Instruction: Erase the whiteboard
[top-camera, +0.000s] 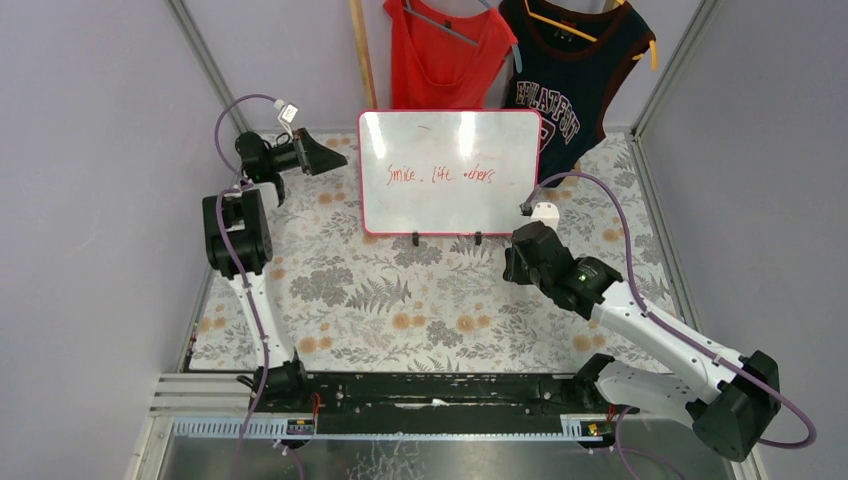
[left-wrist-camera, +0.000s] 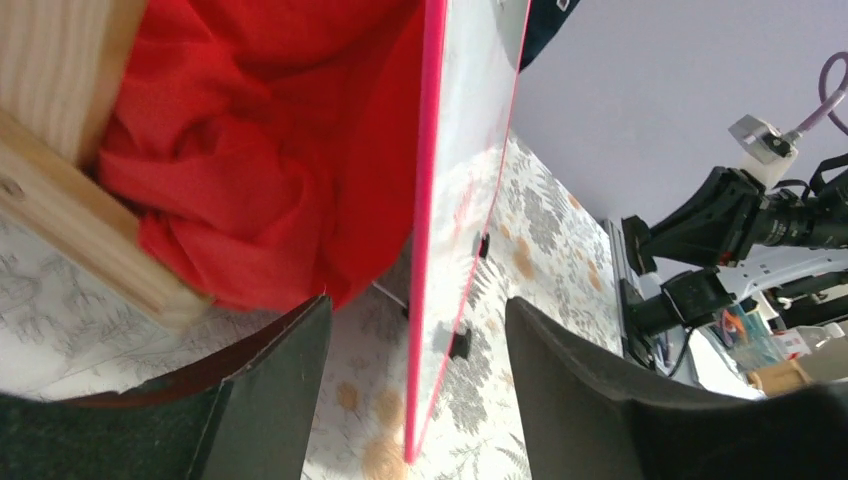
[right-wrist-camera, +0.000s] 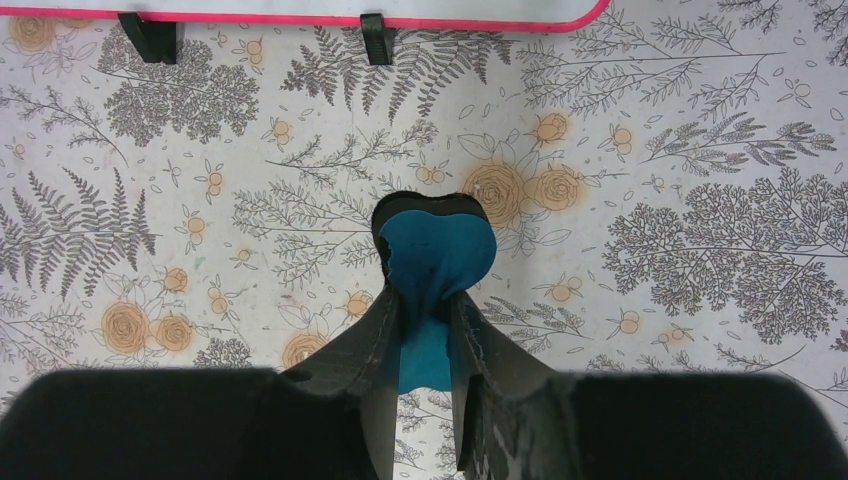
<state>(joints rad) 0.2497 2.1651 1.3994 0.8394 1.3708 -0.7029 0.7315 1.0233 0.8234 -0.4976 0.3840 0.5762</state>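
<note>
Pink-red trim frames the board (top-camera: 448, 170), which stands upright on two black feet (top-camera: 415, 238) at the far middle of the desk (top-camera: 400, 300). Its glossy white face is turned toward the near side. Red handwriting (top-camera: 440, 176) crosses the face in a single line at about mid-height. The desk is covered in a grey print of ferns and orange flowers.

The left tool (top-camera: 325, 155) is at the board's left edge. In the left wrist view its two dark fingers (left-wrist-camera: 270, 400) stand apart with the board's thin edge running between them. Neither finger visibly touches the edge, so this tool is released and grasps nothing.

The right tool (top-camera: 520, 262) hangs over the desk just in front of the board's lower right corner. It is clenched on a blue eraser (right-wrist-camera: 435, 250), whose rounded end sticks out past the fingertips and points toward the board's bottom rail. Eraser and board are apart.

Behind the board hang a red top (top-camera: 445, 50) and a dark jersey (top-camera: 575, 70), with a wooden post (top-camera: 362, 50) beside them.
</note>
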